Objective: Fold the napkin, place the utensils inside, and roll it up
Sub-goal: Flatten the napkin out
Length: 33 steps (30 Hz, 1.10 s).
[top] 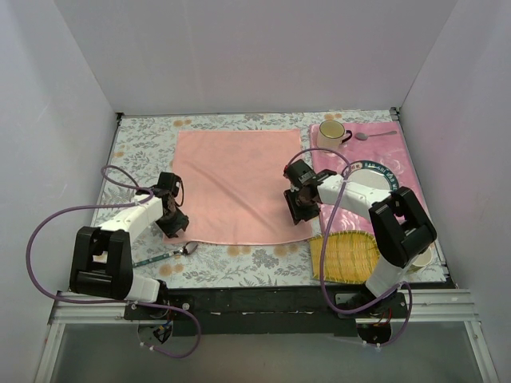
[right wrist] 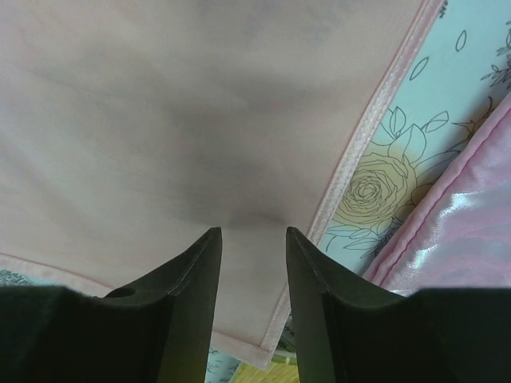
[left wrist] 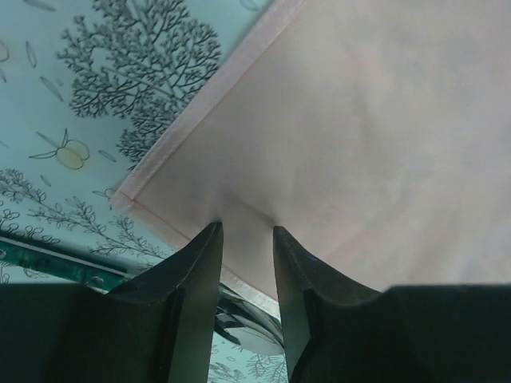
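From above, the napkin (top: 239, 185) lies spread flat on the floral tablecloth (top: 144, 148). I have an arm at each of its near corners: the left gripper (top: 172, 222) at the near-left, the right gripper (top: 302, 209) at the near-right. That view hides the fingertips under the wrists.

The wrist cameras show them. On each side the jaws stand a narrow gap apart, tips down on the cloth just inside the hem, with napkin showing in the gap. On the left a faint crease runs up from the tips. Whether either pair has actually caught the fabric, I cannot tell.

The spoon (top: 165, 256) lies just off the napkin's near-left corner, its teal handle pointing left. The left wrist view shows its bowl close to the hem, below the fingers.

Right of the napkin lies the pink placemat (top: 387, 153). The right wrist view shows a strip of tablecloth between the two hems. On the placemat are a mug (top: 330, 130), a silver spoon (top: 375, 135) and a plate (top: 389, 171) whose blue rim bears marks too small to read. A yellow bamboo mat (top: 343, 259) sits off the napkin's near-right corner, partly under the right arm.
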Motion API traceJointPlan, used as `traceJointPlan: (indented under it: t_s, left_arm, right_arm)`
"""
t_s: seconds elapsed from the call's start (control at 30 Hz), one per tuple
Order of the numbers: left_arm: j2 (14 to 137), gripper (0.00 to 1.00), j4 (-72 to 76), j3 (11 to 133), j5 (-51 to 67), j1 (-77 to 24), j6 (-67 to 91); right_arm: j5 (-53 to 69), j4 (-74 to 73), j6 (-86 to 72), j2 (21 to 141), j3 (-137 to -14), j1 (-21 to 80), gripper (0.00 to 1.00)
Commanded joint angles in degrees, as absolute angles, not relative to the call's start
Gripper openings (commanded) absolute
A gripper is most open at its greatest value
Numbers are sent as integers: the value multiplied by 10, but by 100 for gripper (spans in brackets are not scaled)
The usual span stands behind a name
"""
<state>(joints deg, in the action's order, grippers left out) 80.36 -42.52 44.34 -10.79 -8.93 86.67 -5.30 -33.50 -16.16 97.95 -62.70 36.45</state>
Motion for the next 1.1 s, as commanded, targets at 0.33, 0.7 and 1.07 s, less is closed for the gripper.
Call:
traceJointPlan:
  t_s: [0.33,0.7,1.07]
  left_arm:
    - [784,36,-498,428,-140,-63,932]
    - [694,41,-550,496,-155,-62,911]
    - [620,14,-454,428,28,-63,906]
  right_arm:
    - [-150,-262,-136,1011,-568,341,47]
    - [-128,-351,-138,936,-653,398,58]
    - [-16,-333,-184,953,-761,463,64]
